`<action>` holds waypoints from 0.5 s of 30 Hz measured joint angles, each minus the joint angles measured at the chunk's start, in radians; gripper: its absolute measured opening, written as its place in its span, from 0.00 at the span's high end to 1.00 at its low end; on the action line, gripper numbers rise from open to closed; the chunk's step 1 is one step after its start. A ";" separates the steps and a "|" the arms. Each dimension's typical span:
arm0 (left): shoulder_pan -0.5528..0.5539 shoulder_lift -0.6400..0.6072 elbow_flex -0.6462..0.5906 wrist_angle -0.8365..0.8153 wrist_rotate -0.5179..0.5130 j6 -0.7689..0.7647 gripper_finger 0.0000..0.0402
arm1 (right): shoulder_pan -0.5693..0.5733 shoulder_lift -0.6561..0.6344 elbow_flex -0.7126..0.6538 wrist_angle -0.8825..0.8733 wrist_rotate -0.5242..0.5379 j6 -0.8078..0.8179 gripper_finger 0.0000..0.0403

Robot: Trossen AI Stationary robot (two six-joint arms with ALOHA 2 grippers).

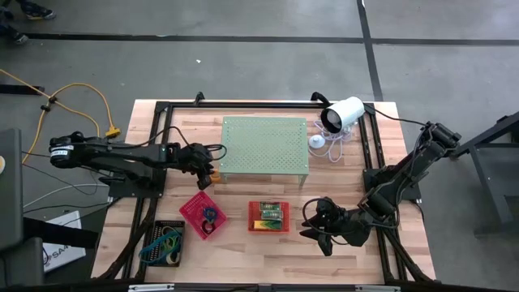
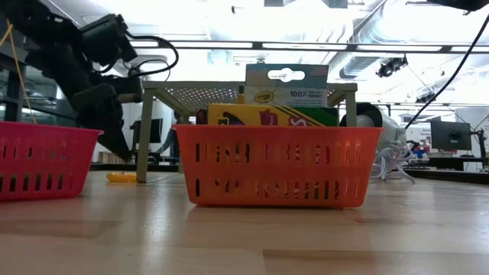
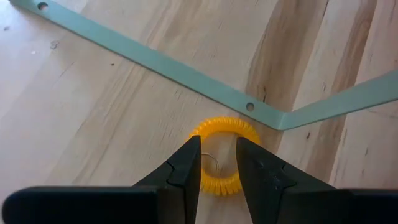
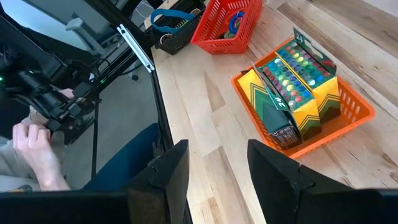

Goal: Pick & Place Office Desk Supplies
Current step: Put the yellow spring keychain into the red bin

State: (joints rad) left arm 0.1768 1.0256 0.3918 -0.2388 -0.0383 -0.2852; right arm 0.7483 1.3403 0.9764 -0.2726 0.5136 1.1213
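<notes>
Beside the front-left leg of the pale green perforated metal stand (image 1: pixel 264 144), the left gripper (image 3: pixel 217 163) points down at a small yellow-orange ridged plastic ring (image 3: pixel 225 154) lying flat on the light wooden table (image 1: pixel 340 259). Its two dark fingers hover above the ring, one tip over its left side and one over its right, jaws parted and not visibly pinching, which reads as lining up a pinch on the ring. The ring sits just beside the stand's flat green foot strips (image 3: pixel 155 62), where they meet at a corner, so the approach has to come from the open side.

Near the table's front-right corner, the right gripper (image 4: pixel 212 163) waits with its jaws apart and nothing between them, clear of the trays. From there it looks back at the orange slotted plastic basket (image 4: pixel 348 124), which holds yellow and green crayon boxes (image 4: pixel 289 84) standing on edge. The red plastic basket (image 1: pixel 203 216) holds a blue loop, and the black tray (image 1: pixel 162 243) at the front left holds green and blue rubber bands (image 1: pixel 165 241), so sorting seems partly done.
</notes>
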 joint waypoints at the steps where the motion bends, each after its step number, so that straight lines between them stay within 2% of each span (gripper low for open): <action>1: 0.000 0.000 -0.010 0.013 0.000 0.000 0.76 | 0.000 0.000 0.000 0.000 0.000 0.000 0.63; 9: 0.000 0.009 -0.023 0.042 0.000 0.000 0.76 | 0.000 0.000 0.000 0.000 0.000 0.000 0.63; 15: 0.000 0.080 -0.023 0.063 0.000 0.001 0.76 | 0.000 0.000 0.000 0.000 0.000 0.000 0.63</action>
State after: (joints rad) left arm 0.1768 1.1059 0.3683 -0.1757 -0.0383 -0.2842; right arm 0.7483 1.3402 0.9766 -0.2726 0.5133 1.1213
